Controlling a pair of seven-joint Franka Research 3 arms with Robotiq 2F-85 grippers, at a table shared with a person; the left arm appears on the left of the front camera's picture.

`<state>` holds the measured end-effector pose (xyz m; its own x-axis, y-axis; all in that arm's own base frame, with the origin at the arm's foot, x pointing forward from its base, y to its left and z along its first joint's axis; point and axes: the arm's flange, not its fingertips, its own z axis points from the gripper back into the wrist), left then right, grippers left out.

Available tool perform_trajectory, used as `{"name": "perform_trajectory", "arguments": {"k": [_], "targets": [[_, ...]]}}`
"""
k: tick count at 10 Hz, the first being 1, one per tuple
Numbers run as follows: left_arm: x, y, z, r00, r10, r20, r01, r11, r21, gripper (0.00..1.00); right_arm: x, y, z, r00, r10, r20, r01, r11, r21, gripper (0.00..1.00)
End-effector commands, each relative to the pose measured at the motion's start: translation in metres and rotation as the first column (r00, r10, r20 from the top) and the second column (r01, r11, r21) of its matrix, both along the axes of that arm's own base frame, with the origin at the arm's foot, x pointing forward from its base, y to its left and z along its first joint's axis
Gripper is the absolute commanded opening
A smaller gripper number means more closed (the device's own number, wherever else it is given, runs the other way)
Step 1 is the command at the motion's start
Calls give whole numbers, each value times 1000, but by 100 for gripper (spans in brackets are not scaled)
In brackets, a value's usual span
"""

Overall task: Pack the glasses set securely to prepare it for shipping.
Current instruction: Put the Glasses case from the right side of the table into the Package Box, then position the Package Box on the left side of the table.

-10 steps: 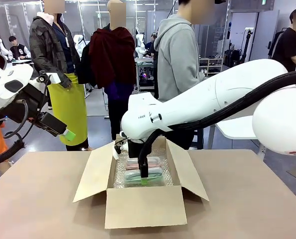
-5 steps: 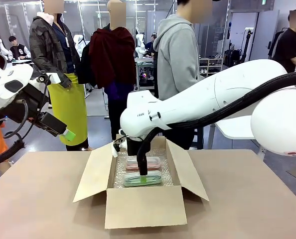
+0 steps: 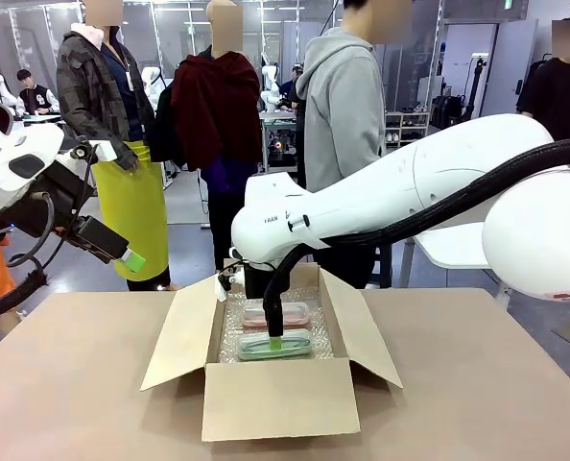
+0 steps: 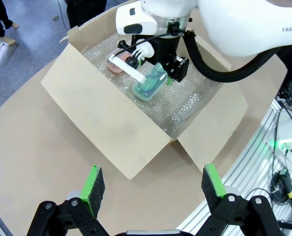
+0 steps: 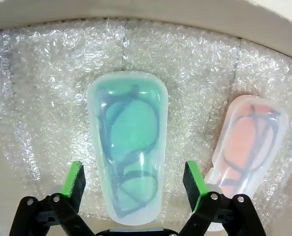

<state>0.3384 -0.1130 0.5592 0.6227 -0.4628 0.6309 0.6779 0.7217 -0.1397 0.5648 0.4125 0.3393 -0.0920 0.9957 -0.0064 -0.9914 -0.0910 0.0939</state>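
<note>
Front view: the right pincer (image 3: 274, 336), jaws wide and empty, hangs inside the open brown cardboard box (image 3: 275, 399) on the tabletop (image 3: 74, 384). It is directly above the mint green oblong eyeglass case (image 3: 295, 348), with the translucent pink eyeglass case (image 3: 295, 314) just beyond. Left wrist view: the left pincer (image 4: 152, 179), likewise spread wide and holding nothing, hovers well apart, outside the box's near flap. Right wrist view: the mint case lies on the clear bubble wrap sheet (image 5: 38, 73) between the green pads (image 5: 74, 179), its long axis crossing their closing line. The pink case lies beside it, slightly slanted. The right arm is by far the nearer for any next move.
</note>
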Motion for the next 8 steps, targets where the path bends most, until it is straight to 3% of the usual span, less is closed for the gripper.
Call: {"name": "perform_trajectory", "arguments": {"k": [1,8], "targets": [[0,2,0,1000,-18,8,18,1000,-15,100,-2,0,0,1000,11,2,-11,1000,-1,100],[0,2,0,1000,-18,8,18,1000,-15,100,-2,0,0,1000,11,2,-11,1000,-1,100]]}}
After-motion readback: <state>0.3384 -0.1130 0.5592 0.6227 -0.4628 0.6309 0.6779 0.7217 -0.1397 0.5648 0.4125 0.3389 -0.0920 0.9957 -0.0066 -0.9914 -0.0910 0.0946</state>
